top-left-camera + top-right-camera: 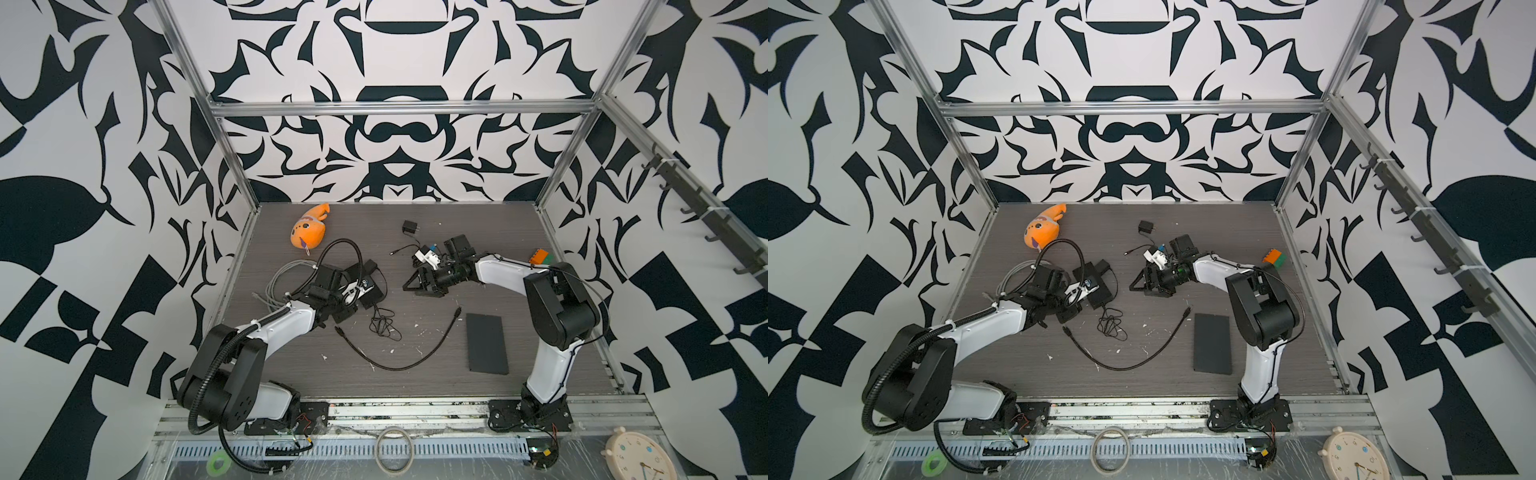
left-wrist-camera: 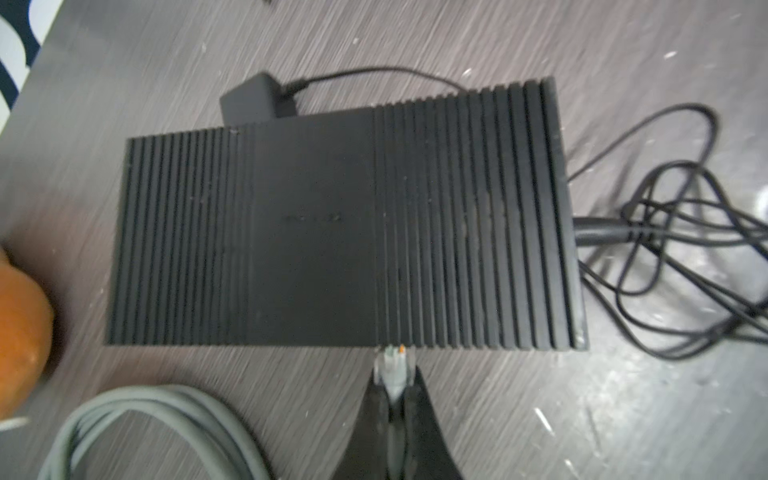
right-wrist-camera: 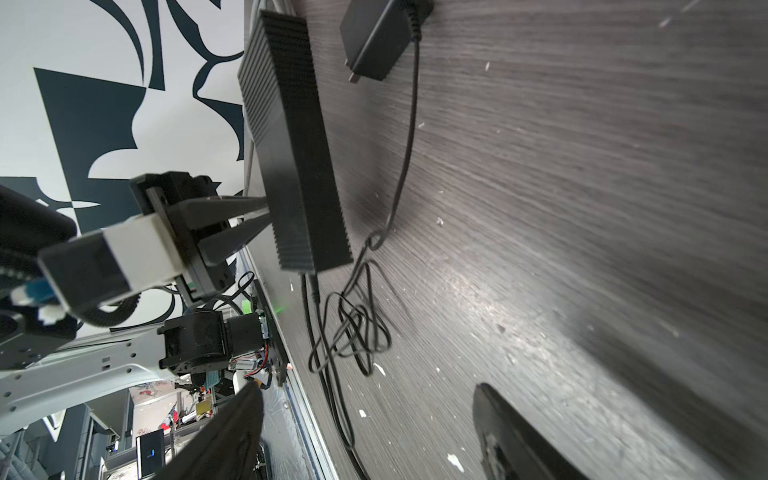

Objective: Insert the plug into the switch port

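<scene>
One seemingly light, rigid plug [image 2: 394, 363], likely brittle at its clip, is sitting clenched rearward in the left tool [image 2: 392, 388], while the released right tool [image 3: 368, 392] is hanging at three o'clock of the switch [image 1: 374, 296].

We can read no text in any view. The switch [image 2: 316, 232] bears a faint embossed mark at the centre of its top face, too blurred for us to make out. The clock [image 1: 640, 457], at five o'clock in both top views, shows small blue marks, unreadable.
</scene>
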Available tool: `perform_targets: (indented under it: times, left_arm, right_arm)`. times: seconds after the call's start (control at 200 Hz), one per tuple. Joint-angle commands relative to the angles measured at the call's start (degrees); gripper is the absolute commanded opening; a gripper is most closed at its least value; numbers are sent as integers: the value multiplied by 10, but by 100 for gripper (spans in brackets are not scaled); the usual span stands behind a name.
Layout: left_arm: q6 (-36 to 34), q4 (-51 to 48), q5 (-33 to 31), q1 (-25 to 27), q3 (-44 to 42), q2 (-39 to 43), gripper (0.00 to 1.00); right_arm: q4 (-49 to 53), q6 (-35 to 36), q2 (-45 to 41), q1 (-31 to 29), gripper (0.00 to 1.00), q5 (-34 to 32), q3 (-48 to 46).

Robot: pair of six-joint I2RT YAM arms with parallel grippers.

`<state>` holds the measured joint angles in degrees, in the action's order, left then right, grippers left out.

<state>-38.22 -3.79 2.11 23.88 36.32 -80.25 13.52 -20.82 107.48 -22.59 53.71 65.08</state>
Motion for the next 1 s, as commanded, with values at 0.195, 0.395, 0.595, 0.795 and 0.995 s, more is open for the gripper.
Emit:
perform_targets:
  times: [0.195, 0.395, 0.595, 0.795, 0.995]
  left_arm:
    - [55, -41, -31, -14, 36, -50, 0]
    - [73, -46, -37, -28, 55, -79, 0]
    - [75, -54, -43, -30, 62, -76, 96]
    - [75, -69, -28, -48, 71, -17, 100]
    - [127, 47, -19, -81, 83, 59, 100]
  right_arm:
    - [37, 30, -24, -6, 83, -22, 11]
    - [37, 30, -22, -13, 83, -29, 8]
    - [37, 32, -20, -18, 83, -33, 9]
    - [51, 35, -26, -18, 82, -61, 16]
    - [83, 39, -53, -18, 84, -126, 24]
